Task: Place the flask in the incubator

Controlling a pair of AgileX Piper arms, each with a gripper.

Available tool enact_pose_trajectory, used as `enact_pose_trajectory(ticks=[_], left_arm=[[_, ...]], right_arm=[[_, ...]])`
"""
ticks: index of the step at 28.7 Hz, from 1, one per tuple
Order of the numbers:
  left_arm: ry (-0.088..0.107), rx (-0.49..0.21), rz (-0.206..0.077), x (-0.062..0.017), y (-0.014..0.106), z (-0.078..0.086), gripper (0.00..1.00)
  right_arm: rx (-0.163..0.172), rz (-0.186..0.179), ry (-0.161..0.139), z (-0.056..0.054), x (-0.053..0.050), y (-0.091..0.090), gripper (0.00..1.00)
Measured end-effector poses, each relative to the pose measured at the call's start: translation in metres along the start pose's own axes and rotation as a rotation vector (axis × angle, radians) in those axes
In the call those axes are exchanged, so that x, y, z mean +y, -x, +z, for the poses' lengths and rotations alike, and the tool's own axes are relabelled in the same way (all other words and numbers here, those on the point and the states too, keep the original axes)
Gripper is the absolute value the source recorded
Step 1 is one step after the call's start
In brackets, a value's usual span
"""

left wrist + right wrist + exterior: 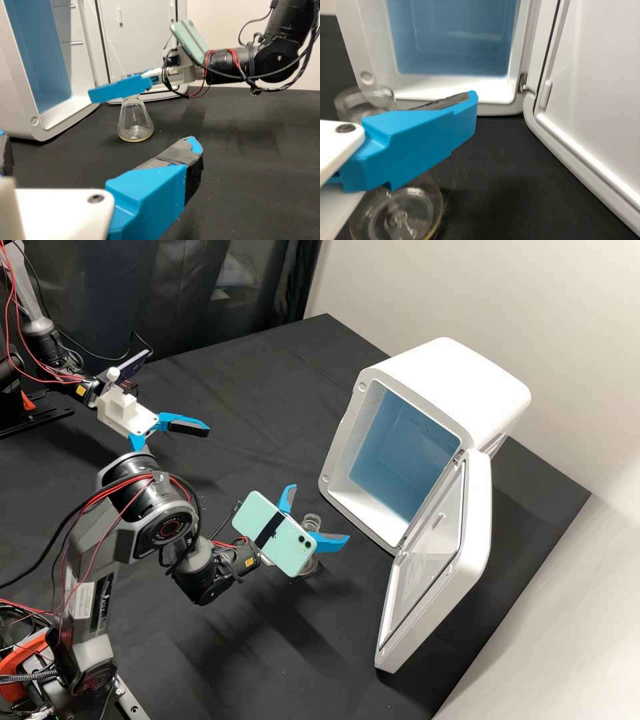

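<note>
Closest to the viewer, in front of the open mouth of the incubator [460,383], the right gripper [317,517] hangs low over the black bench [280,653], and a mint-green phone [275,533] is fixed on its wrist. Its two blue fingers are released and spread apart, one on each side of the neck of the flask [134,120]. If a finger touches the glass, I cannot tell. The flask is of clear glass and has a cone shape. It stands upright on the bench, outside the incubator, just before the lower rim of the opening. Beside the flask, the door [437,553] of the incubator is swung wide open on its hinge, its inner face turned to the flask and its lower end down at the bench. The incubator itself is a white box with rounded corners, and its light blue inside [400,460] faces the two grippers. Farther back, well apart from the incubator and across the bench from its mouth, the left gripper [167,433] is above the bench with its fingers parted and nothing between them; a purple phone [133,363] sits on its wrist. Behind it hangs a dark curtain [167,293], and behind the incubator stands a pale wall [467,293].
</note>
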Motion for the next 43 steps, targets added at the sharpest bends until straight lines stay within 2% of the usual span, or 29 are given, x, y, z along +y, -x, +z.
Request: enact_pose_trajectory(ticks=[3, 8, 15, 16, 33, 39, 43], left_arm=[[-0.002, -0.005, 0.003, 0.0007, 0.000, 0.001, 1.00], [-0.003, -0.006, 0.010, 0.0021, 0.001, 0.002, 1.00], [-0.005, -0.017, 0.008, 0.0016, 0.000, 0.004, 1.00], [-0.005, -0.017, 0.008, 0.0016, 0.000, 0.004, 1.00], [-0.004, -0.017, 0.006, 0.0012, 0.001, 0.004, 1.00], [-0.004, -0.018, 0.006, 0.0011, 0.001, 0.004, 1.00], [-0.004, -0.018, 0.006, 0.0011, 0.001, 0.004, 1.00]], right_arm=[[-0.031, -0.030, -0.004, 0.009, -0.008, -0.002, 1.00], [-0.077, -0.052, -0.014, 0.020, -0.017, -0.007, 1.00], [-0.091, -0.063, -0.016, 0.025, -0.021, -0.013, 1.00], [-0.095, -0.061, -0.018, 0.026, -0.021, -0.013, 0.00], [-0.107, -0.057, -0.021, 0.027, -0.020, -0.013, 0.00], [-0.128, -0.076, -0.022, 0.029, -0.022, -0.013, 0.00], [-0.130, -0.077, -0.022, 0.029, -0.022, -0.013, 0.00]])
